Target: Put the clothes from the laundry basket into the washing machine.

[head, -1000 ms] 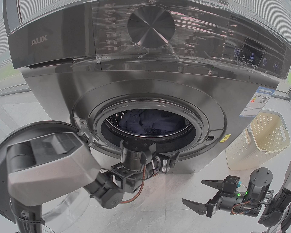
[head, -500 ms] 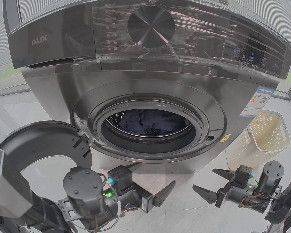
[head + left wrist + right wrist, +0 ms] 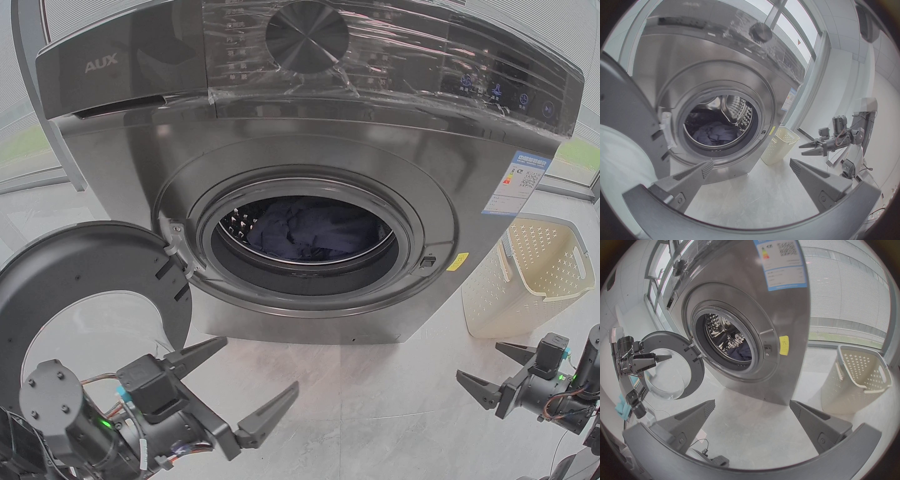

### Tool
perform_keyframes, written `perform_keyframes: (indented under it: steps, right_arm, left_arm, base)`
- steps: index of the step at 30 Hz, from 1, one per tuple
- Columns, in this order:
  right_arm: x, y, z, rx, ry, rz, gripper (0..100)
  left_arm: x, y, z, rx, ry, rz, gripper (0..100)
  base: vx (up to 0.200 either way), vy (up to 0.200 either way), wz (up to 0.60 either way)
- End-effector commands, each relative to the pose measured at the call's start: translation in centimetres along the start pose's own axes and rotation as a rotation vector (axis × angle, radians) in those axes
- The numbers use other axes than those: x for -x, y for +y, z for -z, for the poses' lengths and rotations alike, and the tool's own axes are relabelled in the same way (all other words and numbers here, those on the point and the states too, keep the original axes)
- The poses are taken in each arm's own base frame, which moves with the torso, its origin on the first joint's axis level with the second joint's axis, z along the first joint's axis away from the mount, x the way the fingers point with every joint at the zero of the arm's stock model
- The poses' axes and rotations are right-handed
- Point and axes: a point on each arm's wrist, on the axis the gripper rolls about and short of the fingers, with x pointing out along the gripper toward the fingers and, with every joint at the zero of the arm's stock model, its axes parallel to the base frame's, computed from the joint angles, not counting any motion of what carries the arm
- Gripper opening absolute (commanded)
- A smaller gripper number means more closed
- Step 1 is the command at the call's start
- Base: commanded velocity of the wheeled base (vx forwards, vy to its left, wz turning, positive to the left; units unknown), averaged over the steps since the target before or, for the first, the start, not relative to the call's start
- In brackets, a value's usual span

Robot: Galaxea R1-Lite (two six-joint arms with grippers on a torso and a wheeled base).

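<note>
While dark clothes (image 3: 306,228) lie in the drum (image 3: 234,222) of the washing machine (image 3: 300,144), both tools hang wide open and empty: left tool (image 3: 259,362) at seven o'clock of that drum, right tool (image 3: 478,359) at four o'clock, near the laundry basket (image 3: 531,275) at three. Loading looks nearly done; the basket's bottom is hidden, so the next move is probably checking it, else shutting the door (image 3: 81,275) at eight o'clock.

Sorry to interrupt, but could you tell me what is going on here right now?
A two-armed robot is loading laundry. Dark blue clothes lie in the drum of the washing machine, whose door stands open. The left gripper and right gripper are both open and empty, well above the floor in front. The laundry basket stands at the machine's right, its visible inside empty.
</note>
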Motion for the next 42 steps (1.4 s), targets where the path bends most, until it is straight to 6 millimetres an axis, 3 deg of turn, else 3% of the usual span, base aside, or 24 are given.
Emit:
perform_keyframes:
  steps: [1, 3, 5, 6, 9, 15, 21, 24, 25, 27, 28, 35, 39, 42]
  right_arm:
    - [5.5, -1.3, 0.0, -0.019, -0.115, 0.092, 100]
    - [8.0, -2.0, 0.6, -0.031, -0.175, 0.182, 100]
    - [8.8, -2.1, 0.9, -0.037, -0.189, 0.210, 100]
    - [10.2, -2.2, 1.7, -0.046, -0.205, 0.260, 100]
    - [11.8, -2.1, 2.5, -0.055, -0.213, 0.308, 100]
    - [13.1, -1.9, 2.4, -0.064, -0.239, 0.359, 100]
    - [13.9, -1.7, 1.0, -0.062, -0.313, 0.396, 100]
    - [14.0, -1.6, 1.1, -0.060, -0.318, 0.399, 100]
    - [14.2, -1.5, 1.7, -0.046, -0.327, 0.396, 100]
    - [14.3, -1.5, 1.8, -0.046, -0.329, 0.394, 100]
    - [14.3, -1.5, 2.9, -0.043, -0.331, 0.399, 100]
    - [14.4, -1.1, 7.8, -0.023, -0.249, 0.453, 100]
    - [14.8, -0.8, 8.0, -0.017, -0.274, 0.456, 100]
    - [14.6, -0.9, 8.0, -0.012, -0.298, 0.451, 100]
  left_arm:
    - [4.6, 2.5, -1.1, 0.018, -0.097, -0.088, 100]
    - [6.3, 3.2, -1.5, 0.026, -0.137, -0.117, 100]
    - [6.8, 3.4, -1.6, 0.025, -0.144, -0.134, 100]
    - [8.0, 4.2, -1.8, 0.018, -0.156, -0.179, 100]
    - [9.9, 4.8, -1.6, 0.019, -0.137, -0.230, 100]
    - [12.7, 5.6, -0.9, 0.011, -0.133, -0.326, 100]
    - [16.8, 5.6, 0.6, -0.005, -0.179, -0.406, 100]
    - [17.4, 5.5, 0.9, -0.014, -0.185, -0.415, 100]
    - [19.0, 4.9, 2.0, -0.064, -0.221, -0.436, 100]
    - [19.1, 4.8, 2.1, -0.067, -0.223, -0.438, 100]
    - [20.1, 4.3, 3.5, -0.079, -0.236, -0.474, 100]
    - [20.2, 4.4, 5.3, -0.038, -0.110, -0.564, 100]
    - [20.3, 3.9, 6.6, -0.068, -0.053, -0.732, 100]
    - [20.4, 3.9, 6.8, -0.059, -0.046, -0.712, 100]
  base:
    - [-0.200, 0.000, 0.00]
    - [-0.200, 0.000, 0.00]
    - [-0.200, 0.000, 0.00]
    - [-0.200, 0.000, 0.00]
    - [-0.067, 0.000, 0.00]
    - [-0.167, 0.000, 0.00]
    - [-0.100, 0.000, 0.00]
    - [-0.133, 0.000, 0.00]
    - [-0.200, 0.000, 0.00]
    - [-0.200, 0.000, 0.00]
    - [0.000, 0.000, 0.00]
    - [0.000, 0.000, 0.00]
    - [0.000, 0.000, 0.00]
    - [0.000, 0.000, 0.00]
